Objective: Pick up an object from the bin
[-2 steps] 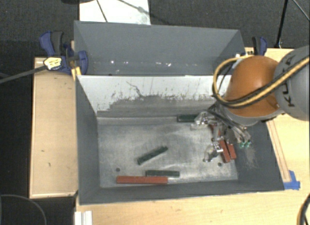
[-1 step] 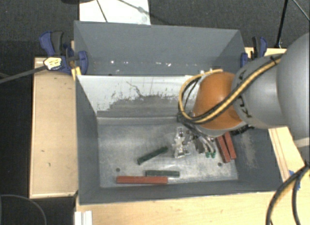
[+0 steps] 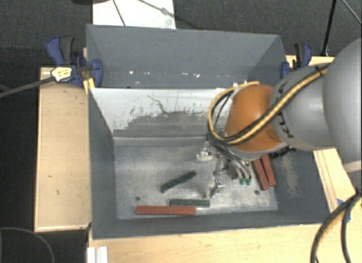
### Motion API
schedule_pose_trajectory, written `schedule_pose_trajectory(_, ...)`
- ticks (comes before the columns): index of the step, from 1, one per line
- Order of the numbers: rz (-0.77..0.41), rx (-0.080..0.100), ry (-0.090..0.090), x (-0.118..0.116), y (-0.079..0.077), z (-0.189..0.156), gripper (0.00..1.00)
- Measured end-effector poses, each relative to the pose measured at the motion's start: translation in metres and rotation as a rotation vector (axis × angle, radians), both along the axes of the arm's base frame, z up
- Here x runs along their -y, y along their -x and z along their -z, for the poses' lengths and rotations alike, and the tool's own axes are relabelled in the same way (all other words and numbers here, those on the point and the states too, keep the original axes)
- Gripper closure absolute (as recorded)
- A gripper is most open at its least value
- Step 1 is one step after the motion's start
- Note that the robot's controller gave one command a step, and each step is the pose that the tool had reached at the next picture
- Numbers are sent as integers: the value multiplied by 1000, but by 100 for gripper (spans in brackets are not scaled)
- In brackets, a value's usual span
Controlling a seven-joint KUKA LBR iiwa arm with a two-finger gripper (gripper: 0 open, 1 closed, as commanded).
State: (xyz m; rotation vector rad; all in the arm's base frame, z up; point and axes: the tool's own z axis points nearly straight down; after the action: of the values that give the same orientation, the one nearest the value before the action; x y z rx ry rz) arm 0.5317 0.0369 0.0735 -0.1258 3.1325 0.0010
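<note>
Left of the tilted green stick (image 3: 178,181) the bin floor (image 3: 138,168) lies bare; right of it, red blocks (image 3: 264,172) perhaps crowd.

The grey metal bin (image 3: 141,163) looks matt, its back slope scuffed and scratched. The orange dome-shaped cover (image 3: 254,115) on the wrist is smooth and glossy. The long reddish-brown bar (image 3: 165,210) and dark green stick (image 3: 177,181) look matt.

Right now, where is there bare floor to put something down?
The left floor, between the left wall and the dark green stick, is bare. Crowded: the front, with the red bar, and the right, under the gripper.
</note>
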Motion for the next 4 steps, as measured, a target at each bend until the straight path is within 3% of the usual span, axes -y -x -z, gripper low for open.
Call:
schedule_pose_trajectory(2, 1, 1, 1, -2, 1, 0, 0)
schedule_pose_trajectory(3, 51, 3, -2, -44, 8, 0, 0)
schedule_pose_trajectory(4, 19, 7, -2, -67, 23, -2, 100)
